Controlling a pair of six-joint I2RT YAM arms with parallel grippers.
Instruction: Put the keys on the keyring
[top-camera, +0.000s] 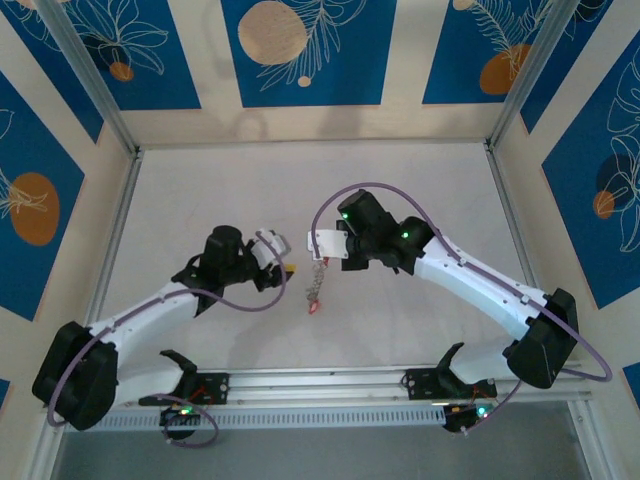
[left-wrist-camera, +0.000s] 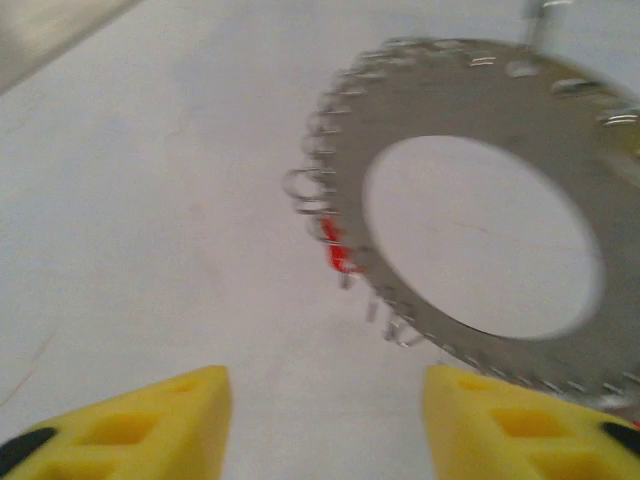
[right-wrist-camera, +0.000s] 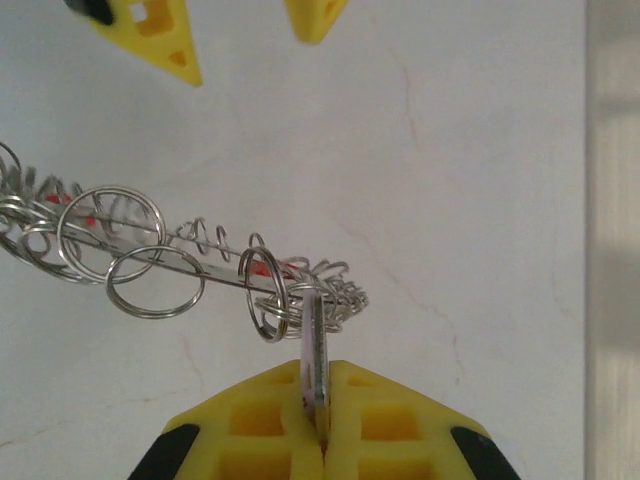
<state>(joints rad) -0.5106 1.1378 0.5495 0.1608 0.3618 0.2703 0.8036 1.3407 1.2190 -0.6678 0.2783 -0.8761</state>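
The keyring (left-wrist-camera: 480, 110) is a grey metal disc with a wide hole and several small wire rings round its rim. It hangs just ahead of my left gripper (left-wrist-camera: 325, 400), which is open with nothing between its yellow fingers (left-wrist-camera: 150, 420). A red key (left-wrist-camera: 340, 255) sits on the rim. From above, the keyring (top-camera: 318, 283) dangles below my right gripper (top-camera: 318, 244), and the left gripper (top-camera: 281, 262) is close on its left. My right gripper (right-wrist-camera: 322, 375) is shut on a thin pale key (right-wrist-camera: 317, 340), seen edge-on, which a split ring links to the keyring (right-wrist-camera: 150, 250).
The white table (top-camera: 250, 190) has aluminium rails along both sides and a rail (top-camera: 320, 380) by the arm bases. Patterned blue walls enclose the back and sides. In the right wrist view, the left gripper's yellow fingertips (right-wrist-camera: 160, 35) show at the top left.
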